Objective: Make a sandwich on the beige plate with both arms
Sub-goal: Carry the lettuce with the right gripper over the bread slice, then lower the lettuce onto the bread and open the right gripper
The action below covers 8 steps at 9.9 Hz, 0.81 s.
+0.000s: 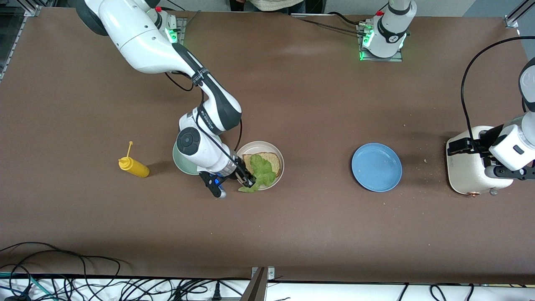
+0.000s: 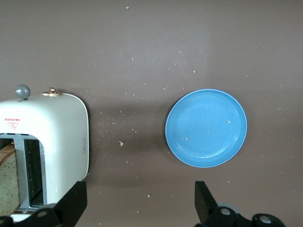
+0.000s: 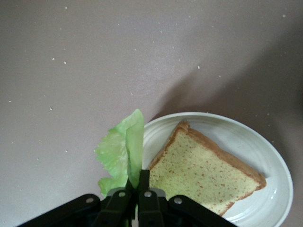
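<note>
Right pincer (image 1: 249, 181): pinching the lettuce (image 1: 262, 170) over the beige plate (image 1: 276, 151).
Bread (image 1: 272, 159): one slice on that plate, lettuce not yet laid on it.
Left pincer (image 2: 140, 203): spread, over the bench (image 1: 317, 104) between toaster (image 1: 468, 173) and blue plate (image 1: 376, 167).

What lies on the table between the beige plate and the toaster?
Only the blue plate lies between the beige plate and the toaster, seen in the front view.

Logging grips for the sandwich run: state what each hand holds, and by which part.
Right hand pinches the lettuce leaf by its edge, over the beige plate. Left hand holds nothing.
</note>
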{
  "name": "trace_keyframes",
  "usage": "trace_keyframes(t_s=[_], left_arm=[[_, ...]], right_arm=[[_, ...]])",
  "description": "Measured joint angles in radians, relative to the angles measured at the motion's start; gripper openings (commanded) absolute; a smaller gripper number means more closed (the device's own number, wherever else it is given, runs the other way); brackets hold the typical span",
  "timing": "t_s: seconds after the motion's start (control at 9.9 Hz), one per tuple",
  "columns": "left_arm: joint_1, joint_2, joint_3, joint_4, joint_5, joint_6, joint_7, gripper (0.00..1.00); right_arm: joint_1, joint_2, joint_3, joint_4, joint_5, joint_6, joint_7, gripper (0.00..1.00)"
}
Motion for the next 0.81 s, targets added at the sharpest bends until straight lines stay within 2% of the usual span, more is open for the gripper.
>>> trace_keyframes(t_s=[0.5,0.61,0.71,0.81], left_arm=[[0.000,0.004,0.000,0.000,0.000,0.000,0.000,1.00],[0.000,0.004,0.000,0.000,0.000,0.000,0.000,1.00],[0.000,0.004,0.000,0.000,0.000,0.000,0.000,1.00],[0.000,0.005,0.000,0.000,0.000,0.000,0.000,1.00]], right_arm=[[0.000,0.011,0.003,-0.021,0.051,-0.023,0.013,0.08],[0.000,0.012,0.003,-0.033,0.051,-0.025,0.013,0.22],[0.000,0.012,0.003,-0.048,0.051,-0.025,0.013,0.27],[0.000,0.013,0.003,-0.061,0.051,-0.025,0.013,0.28]])
